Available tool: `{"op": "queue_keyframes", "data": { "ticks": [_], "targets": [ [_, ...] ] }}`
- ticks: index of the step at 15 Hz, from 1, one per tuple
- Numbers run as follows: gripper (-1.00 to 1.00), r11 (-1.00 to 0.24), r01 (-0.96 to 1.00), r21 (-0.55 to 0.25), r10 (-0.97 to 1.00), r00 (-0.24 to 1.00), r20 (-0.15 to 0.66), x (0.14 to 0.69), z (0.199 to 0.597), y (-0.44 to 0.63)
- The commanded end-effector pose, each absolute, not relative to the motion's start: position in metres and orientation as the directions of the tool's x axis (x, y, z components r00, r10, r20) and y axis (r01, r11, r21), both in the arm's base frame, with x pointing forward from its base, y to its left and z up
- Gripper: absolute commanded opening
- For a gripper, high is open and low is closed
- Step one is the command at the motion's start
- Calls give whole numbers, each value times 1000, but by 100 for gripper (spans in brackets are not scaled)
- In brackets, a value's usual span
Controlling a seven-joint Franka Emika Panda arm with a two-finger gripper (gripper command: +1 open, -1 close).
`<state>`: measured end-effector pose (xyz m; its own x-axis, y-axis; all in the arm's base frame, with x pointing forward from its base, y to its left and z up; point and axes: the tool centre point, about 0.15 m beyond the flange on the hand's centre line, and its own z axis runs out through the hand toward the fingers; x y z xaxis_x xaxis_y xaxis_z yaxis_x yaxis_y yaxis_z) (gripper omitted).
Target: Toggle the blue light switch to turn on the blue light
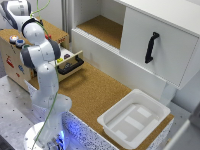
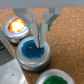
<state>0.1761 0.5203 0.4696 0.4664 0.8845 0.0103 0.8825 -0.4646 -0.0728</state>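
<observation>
While the gripper (image 2: 39,31) hangs over the blue light (image 2: 33,50), its fingers (image 2: 34,26) sit almost shut, holding nothing. An orange light (image 2: 17,26) glows just beside it.

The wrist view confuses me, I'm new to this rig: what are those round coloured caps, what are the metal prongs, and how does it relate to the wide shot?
The wide shot is from a camera off the arm. It shows the white robot arm reaching over a wooden box on a cork-topped table, with an empty white tray nearer the exterior view's right.

The other picture comes from a camera on the arm's wrist, looking down at the box top. The prongs are the gripper, jaws close together over the blue light. Beside it sit a glowing orange dome and a green dome. Nothing is held.
</observation>
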Motion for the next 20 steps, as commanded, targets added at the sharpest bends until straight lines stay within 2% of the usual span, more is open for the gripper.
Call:
{"op": "queue_keyframes", "data": {
  "ticks": [1,4,8,9,12,17,18,19,20],
  "targets": [
    [-100,-483,875,-36,869,474,-139,185,445,560],
    [-100,-488,872,-31,866,479,-143,187,442,563],
    [-100,-516,856,34,852,517,-80,181,502,550],
    [100,-519,853,57,849,522,-75,179,513,548],
    [100,-557,824,99,825,563,-43,180,534,540],
    [100,-614,783,100,785,619,-29,192,526,535],
    [100,-629,769,114,771,636,-30,195,523,534],
    [100,-643,744,180,747,662,-65,199,517,533],
    [100,-675,715,181,718,694,-63,203,513,530]
  ]
}}
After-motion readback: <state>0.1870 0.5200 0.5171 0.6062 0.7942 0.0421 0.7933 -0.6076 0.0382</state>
